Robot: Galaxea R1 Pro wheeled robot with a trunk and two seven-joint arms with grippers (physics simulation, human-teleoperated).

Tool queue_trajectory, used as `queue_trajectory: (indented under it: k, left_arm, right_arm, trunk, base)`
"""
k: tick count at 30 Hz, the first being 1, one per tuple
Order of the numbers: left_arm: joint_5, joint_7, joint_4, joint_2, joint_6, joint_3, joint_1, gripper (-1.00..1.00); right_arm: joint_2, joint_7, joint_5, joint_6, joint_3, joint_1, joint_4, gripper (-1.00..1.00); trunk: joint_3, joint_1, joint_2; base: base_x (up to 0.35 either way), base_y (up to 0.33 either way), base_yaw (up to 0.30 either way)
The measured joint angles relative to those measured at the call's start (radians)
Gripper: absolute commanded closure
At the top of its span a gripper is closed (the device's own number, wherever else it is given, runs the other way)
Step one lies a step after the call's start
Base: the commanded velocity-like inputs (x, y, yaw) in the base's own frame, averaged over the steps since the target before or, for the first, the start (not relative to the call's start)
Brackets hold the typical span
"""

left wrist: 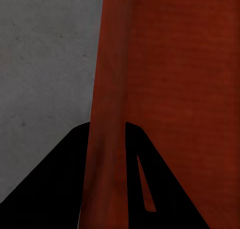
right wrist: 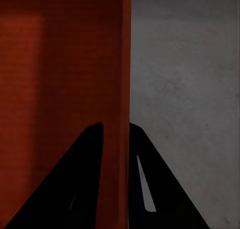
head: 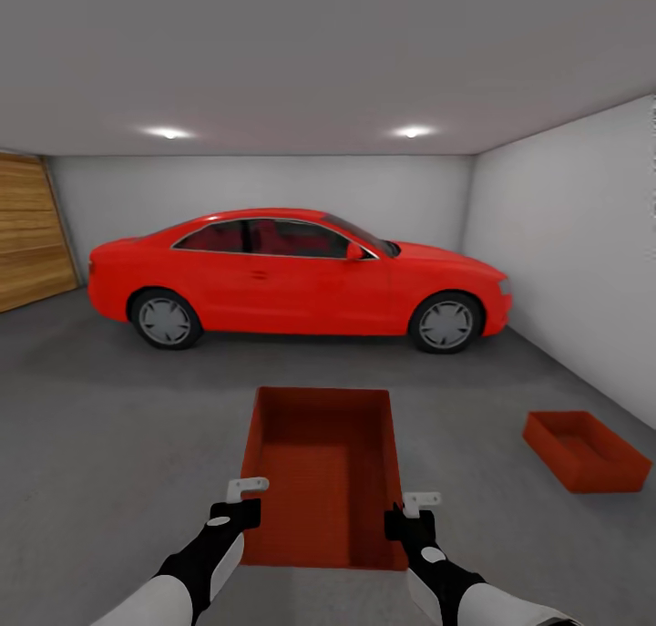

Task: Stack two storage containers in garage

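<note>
From the head camera, the held container (head: pixel 323 466) sits at six o'clock between the left gripper (head: pixel 244 491) and right gripper (head: pixel 419 501); the second container (head: pixel 586 450) rests on the concrete floor (head: pixel 109 425) at four o'clock, before the red car (head: pixel 292 280). In the left wrist view, the fingers (left wrist: pixel 60 184) straddle its wall (left wrist: pixel 107 139), apparently pinched. In the right wrist view, the fingers (right wrist: pixel 70 184) likewise clamp the wall (right wrist: pixel 117 114).

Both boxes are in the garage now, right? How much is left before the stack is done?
Yes. One storage container already sits on the concrete floor at right. The other container is held by its side walls in the left gripper and right gripper. Left: carry it over and set it on the first.
</note>
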Motion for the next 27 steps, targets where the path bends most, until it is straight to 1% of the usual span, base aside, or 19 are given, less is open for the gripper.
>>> queue_trajectory:
  k: [16,27]
  left_arm:
    - [0.001,0.0,-0.004,0.0,0.0,0.0,0.0,1.0]
    - [-0.001,0.001,-0.002,-0.001,0.001,0.001,0.0,1.0]
  right_arm:
    - [0.0,-0.002,0.0,0.0,0.001,0.0,-0.004,1.0]
    - [-0.001,-0.001,0.005,0.002,-0.002,0.0,-0.002,1.0]
  trunk:
    - [0.0,0.0,0.0]
    - [0.0,0.0,0.0]
  base:
    - [0.321,0.0,-0.226]
    - [0.32,0.157,-0.242]
